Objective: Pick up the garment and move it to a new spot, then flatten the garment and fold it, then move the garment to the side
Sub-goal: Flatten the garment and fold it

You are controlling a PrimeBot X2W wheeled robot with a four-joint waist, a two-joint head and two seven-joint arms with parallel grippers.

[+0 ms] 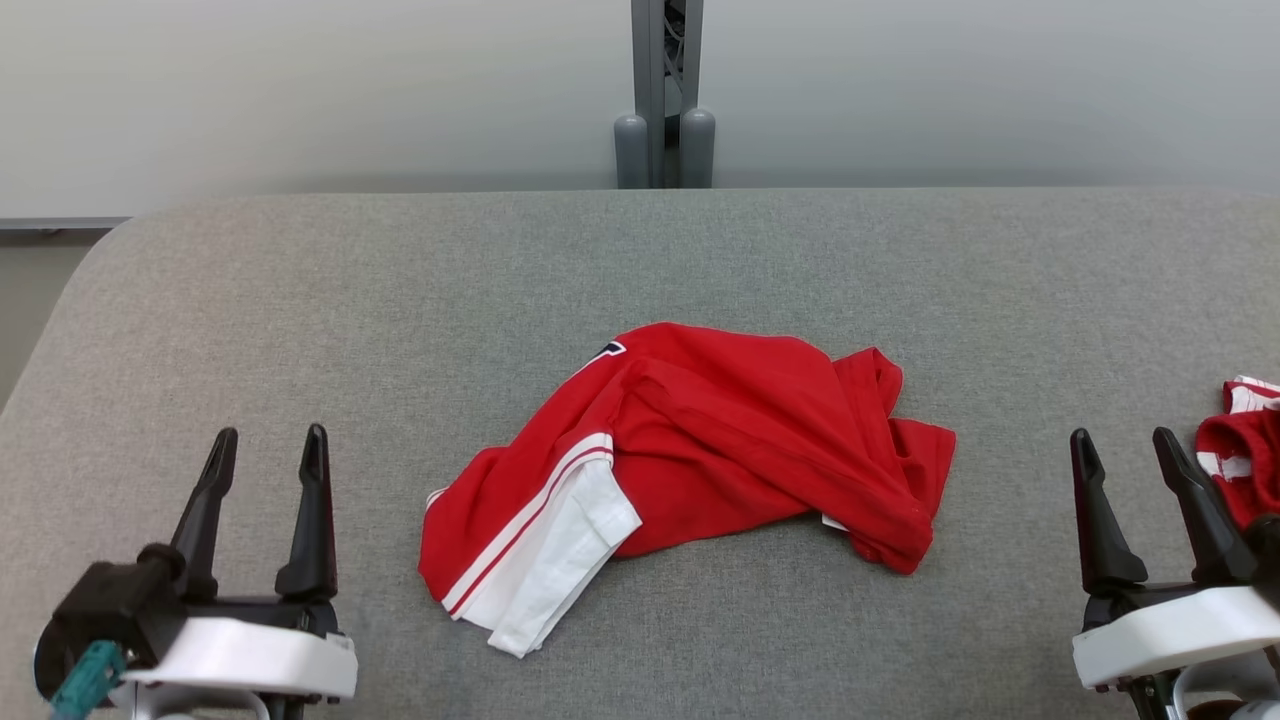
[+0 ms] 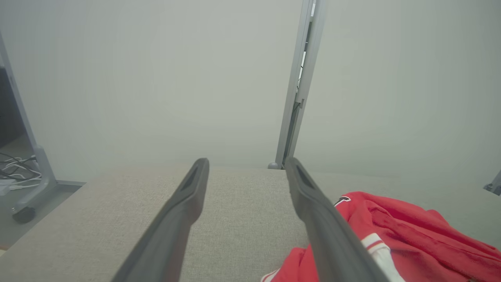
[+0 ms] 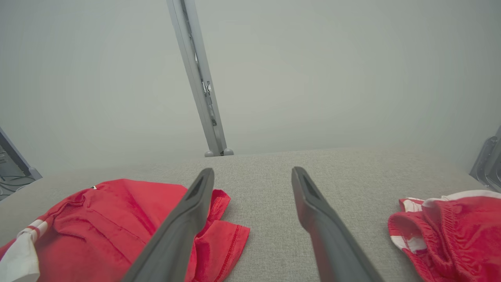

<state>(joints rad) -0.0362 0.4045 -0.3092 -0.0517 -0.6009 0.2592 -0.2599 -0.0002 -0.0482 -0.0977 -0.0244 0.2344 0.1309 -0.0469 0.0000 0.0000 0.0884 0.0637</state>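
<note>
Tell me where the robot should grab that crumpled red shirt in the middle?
Probably the white sleeve of the red shirt, approached from the robot's left by the open left claw. It sticks out flat from the heap on that side, a loose edge to pinch from above.

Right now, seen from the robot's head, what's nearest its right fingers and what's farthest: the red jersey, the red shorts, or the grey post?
1. red shorts, close beside the right fingers, on their right.
2. red jersey, crumpled mid-way across the table, to their left.
3. grey post, beyond the far edge.
</note>
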